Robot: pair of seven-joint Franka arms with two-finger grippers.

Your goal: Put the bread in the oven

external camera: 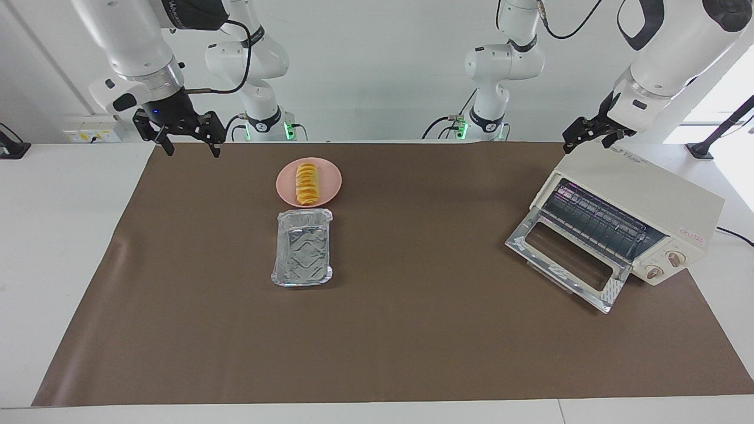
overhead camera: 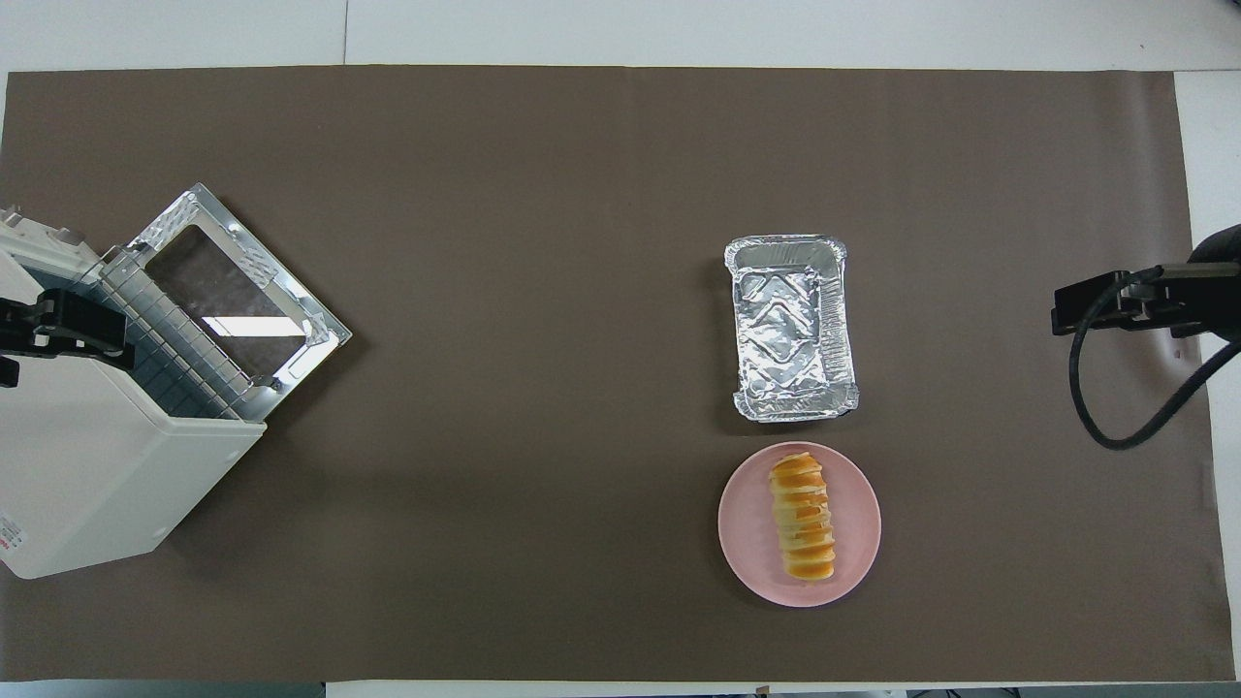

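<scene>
The bread (external camera: 307, 184) is a ridged yellow-orange loaf lying on a round pink plate (external camera: 331, 187) toward the right arm's end of the table; it also shows in the overhead view (overhead camera: 803, 519). The cream-white oven (external camera: 648, 194) stands at the left arm's end, its glass door (external camera: 565, 259) dropped open and the wire rack showing; it also shows from overhead (overhead camera: 97, 465). My right gripper (external camera: 191, 147) hangs open and empty above the mat's edge, apart from the plate. My left gripper (external camera: 589, 141) is open and empty just over the oven's top.
An empty silver foil tray (external camera: 302, 247) lies just farther from the robots than the plate (overhead camera: 858, 543); it also shows from overhead (overhead camera: 790, 330). A brown mat (external camera: 412, 330) covers the table. The open oven door (overhead camera: 242, 281) juts out over the mat.
</scene>
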